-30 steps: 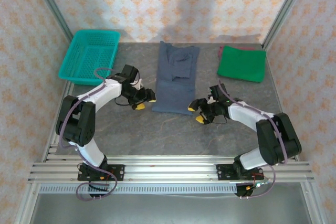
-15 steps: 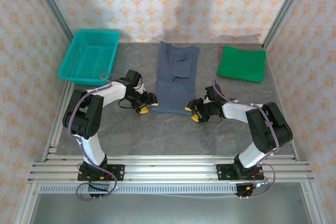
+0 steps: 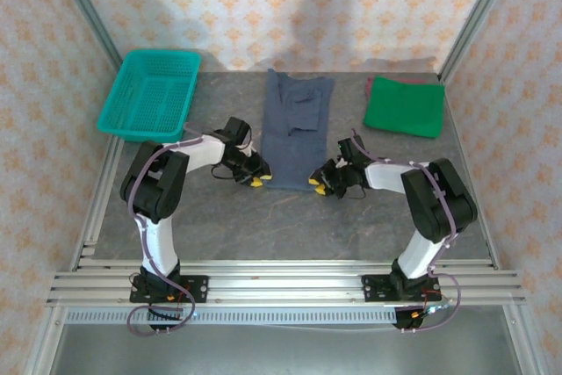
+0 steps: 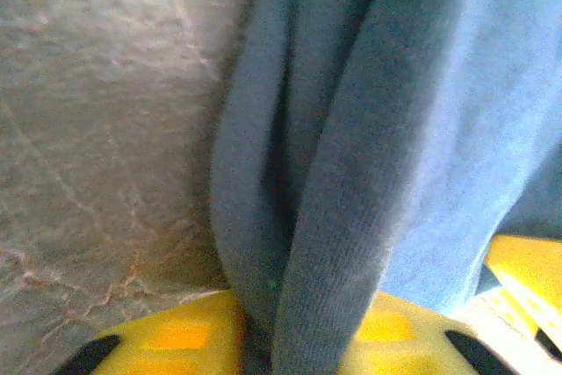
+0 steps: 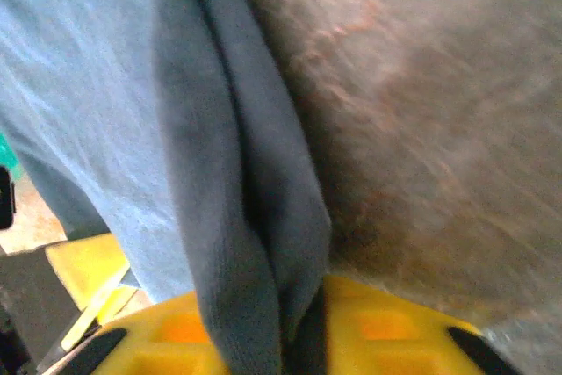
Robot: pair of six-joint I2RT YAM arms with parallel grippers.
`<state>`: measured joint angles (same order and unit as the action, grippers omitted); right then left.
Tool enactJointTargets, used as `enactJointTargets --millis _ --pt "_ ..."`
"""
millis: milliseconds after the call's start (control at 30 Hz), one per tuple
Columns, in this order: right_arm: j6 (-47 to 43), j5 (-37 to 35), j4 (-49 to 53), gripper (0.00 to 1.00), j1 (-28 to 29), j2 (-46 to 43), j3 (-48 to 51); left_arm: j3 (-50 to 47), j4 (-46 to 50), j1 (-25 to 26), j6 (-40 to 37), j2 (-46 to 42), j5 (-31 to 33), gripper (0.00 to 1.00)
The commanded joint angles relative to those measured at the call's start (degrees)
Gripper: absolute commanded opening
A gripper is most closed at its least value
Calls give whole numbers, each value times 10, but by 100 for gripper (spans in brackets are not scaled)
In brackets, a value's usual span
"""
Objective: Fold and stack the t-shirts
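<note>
The dark slate-blue t-shirt [image 3: 294,125] lies as a long narrow strip in the middle of the table, its hem toward me. My left gripper [image 3: 257,180] is shut on the near left corner of that hem. In the left wrist view the blue cloth [image 4: 421,129] runs down into the left gripper [image 4: 281,344] between its yellow fingers [image 4: 176,340]. My right gripper [image 3: 318,184] is shut on the near right corner. Between its yellow pads [image 5: 386,327] the right gripper [image 5: 294,335] pinches a doubled fold of the shirt [image 5: 88,85]. The bright green t-shirt [image 3: 404,107] lies folded at the back right.
A teal mesh basket [image 3: 149,94] stands at the back left corner. The grey stone-patterned table [image 3: 263,221] runs bare between the shirt's hem and the arm bases. Metal frame posts and patterned walls close in the sides and back.
Both grippers have moved inward from beside the blue shirt to its near corners and have closed on the hem. Both forearms now lie lower over the table.
</note>
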<state>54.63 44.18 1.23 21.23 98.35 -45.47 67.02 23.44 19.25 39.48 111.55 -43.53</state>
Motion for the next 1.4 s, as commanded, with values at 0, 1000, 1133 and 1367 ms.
enactJointTargets --millis 0,1000,1133,1367 --pt "-2 -6 -8 11 2 8 -19 29 22 5 -6 17 10 13" --pt "150 -120 189 0 191 -395 143 -209 194 97 18 -355 165 0" --pt "176 -137 218 0 229 -469 165 -271 192 131 95 -443 173 0" --pt "196 -156 214 0 282 -497 173 -295 249 137 129 -549 183 0"
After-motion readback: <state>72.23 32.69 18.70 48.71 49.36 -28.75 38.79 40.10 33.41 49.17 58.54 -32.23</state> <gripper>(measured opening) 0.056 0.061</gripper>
